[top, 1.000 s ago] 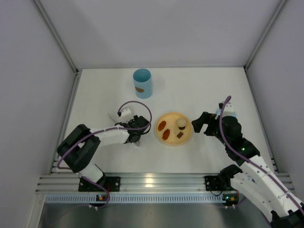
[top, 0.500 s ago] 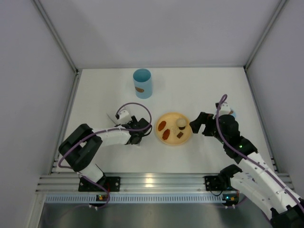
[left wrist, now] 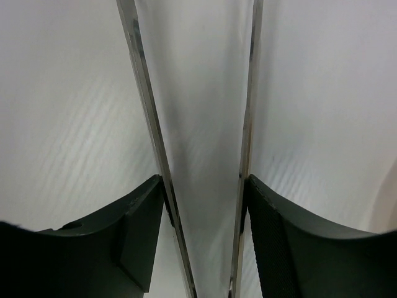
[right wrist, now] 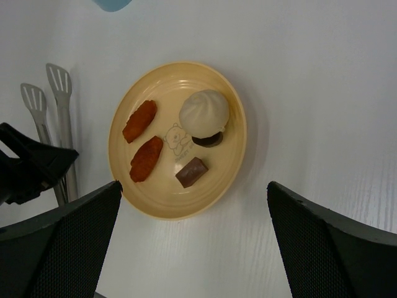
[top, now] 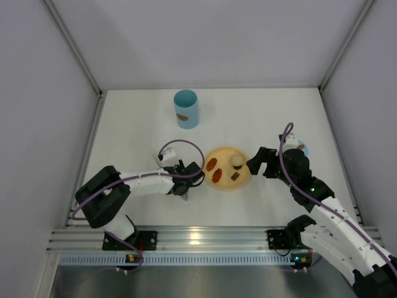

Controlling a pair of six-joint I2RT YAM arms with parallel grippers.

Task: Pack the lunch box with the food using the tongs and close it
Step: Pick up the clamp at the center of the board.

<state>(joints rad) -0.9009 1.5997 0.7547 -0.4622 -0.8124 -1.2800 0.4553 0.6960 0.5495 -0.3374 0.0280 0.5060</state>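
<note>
The tongs (left wrist: 146,124) are laid on the table (top: 136,118), just beside the left rim of the plate (right wrist: 164,200), with the slotted heads turned toward the far side. The left gripper (left wrist: 205,183) is closed on them: one finger (left wrist: 139,230) is pressed against the outside of each thin arm, and the two arms are seen a little apart. The right gripper (top: 255,163) is held near the right rim of the plate, its jaws spread wide, and nothing is gripped by it. The food (right wrist: 147,158) is found on the plate: two reddish-brown ovals, a dark brown chunk and a cream round piece. The box (top: 186,108) is placed upright and uncovered at the far part of the table, well apart from the plate.
</note>
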